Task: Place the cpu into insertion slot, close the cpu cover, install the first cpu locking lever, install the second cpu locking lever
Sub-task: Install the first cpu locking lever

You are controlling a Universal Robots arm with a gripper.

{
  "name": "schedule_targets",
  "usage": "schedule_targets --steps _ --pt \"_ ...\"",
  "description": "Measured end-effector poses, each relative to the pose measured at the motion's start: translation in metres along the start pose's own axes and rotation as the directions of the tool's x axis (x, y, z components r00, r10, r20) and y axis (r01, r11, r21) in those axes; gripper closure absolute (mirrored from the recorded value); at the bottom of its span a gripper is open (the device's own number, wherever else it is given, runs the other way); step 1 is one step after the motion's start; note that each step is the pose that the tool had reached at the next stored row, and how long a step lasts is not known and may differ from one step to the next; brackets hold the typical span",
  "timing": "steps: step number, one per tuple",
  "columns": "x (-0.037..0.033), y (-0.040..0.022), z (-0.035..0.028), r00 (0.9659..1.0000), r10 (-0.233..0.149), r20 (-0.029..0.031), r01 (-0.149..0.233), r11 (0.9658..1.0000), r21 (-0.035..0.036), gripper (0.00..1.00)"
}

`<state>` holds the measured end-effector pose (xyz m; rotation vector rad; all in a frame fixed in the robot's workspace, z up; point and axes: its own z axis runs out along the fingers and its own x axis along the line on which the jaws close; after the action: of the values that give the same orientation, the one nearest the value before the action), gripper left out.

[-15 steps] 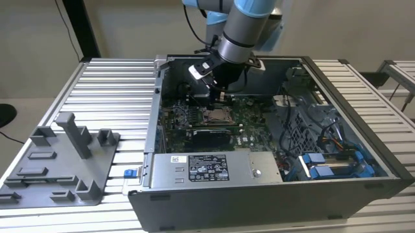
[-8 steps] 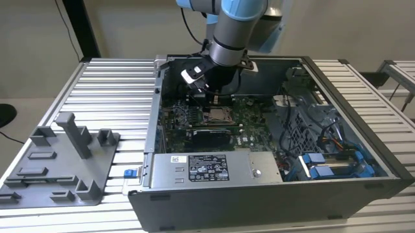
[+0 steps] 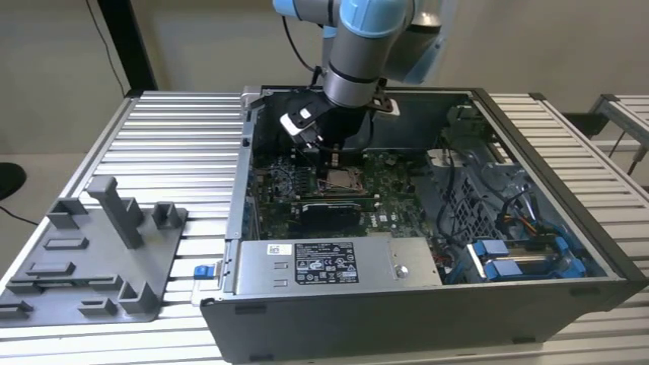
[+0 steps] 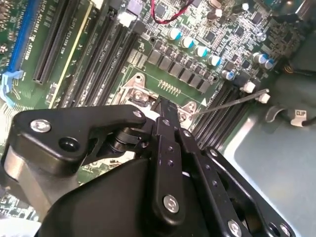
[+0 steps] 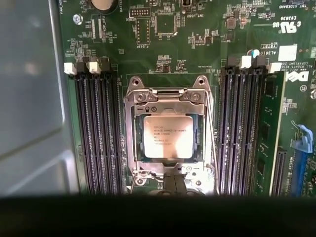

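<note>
Hovering low inside the open PC case [image 3: 406, 323], the gripper [image 5: 176, 183] has its tips shut together w/ nothing btwn them, right at the edge of the cpu cover [image 5: 163, 96]. We see the cpu [image 5: 168, 137] just ahead of the tips, flat in the insertion slot [image 5: 132, 83], cover down around it. A thin wire locking lever [image 4: 232, 102] sticks out beside the tool.

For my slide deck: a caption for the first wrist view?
The cpu lies framed by the cpu cover, flanked by black memory slots.
</note>
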<state>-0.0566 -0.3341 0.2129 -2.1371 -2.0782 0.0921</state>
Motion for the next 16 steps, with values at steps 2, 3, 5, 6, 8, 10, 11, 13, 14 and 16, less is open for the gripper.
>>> schedule_targets --steps 2,3,5,6,8,10,11,13,14,16 --pt "0.0 -0.0003 0.0034 1.0 0.0 -0.0001 0.0 1.0 0.0 1.0" --pt "0.0001 -0.0003 0.005 1.0 0.0 -0.0002 0.0 1.0 0.0 1.0" --pt "-0.0001 0.0 0.0082 1.0 0.0 0.0 0.0 1.0 0.0 1.0" --pt "-0.0002 0.0001 0.0096 1.0 0.0 0.0002 0.0 1.0 0.0002 1.0" --pt "-0.0002 0.0001 0.0102 1.0 0.0 0.0004 0.0 1.0 0.0003 1.0" --pt "-0.0002 0.0001 0.0103 1.0 0.0 0.0004 0.0 1.0 0.0002 1.0" --pt "-0.0002 0.0001 0.0103 1.0 0.0 0.0001 0.0 1.0 0.0001 1.0" --pt "0.0001 -0.0004 0.0071 1.0 0.0 -0.0003 0.0 1.0 -0.0002 1.0" --pt "0.0003 -0.001 0.0038 1.0 0.0 0.0002 0.0 1.0 0.0001 1.0" --pt "0.0009 -0.0024 -0.005 1.0 0.0 0.0001 0.0 1.0 0.0 1.0"
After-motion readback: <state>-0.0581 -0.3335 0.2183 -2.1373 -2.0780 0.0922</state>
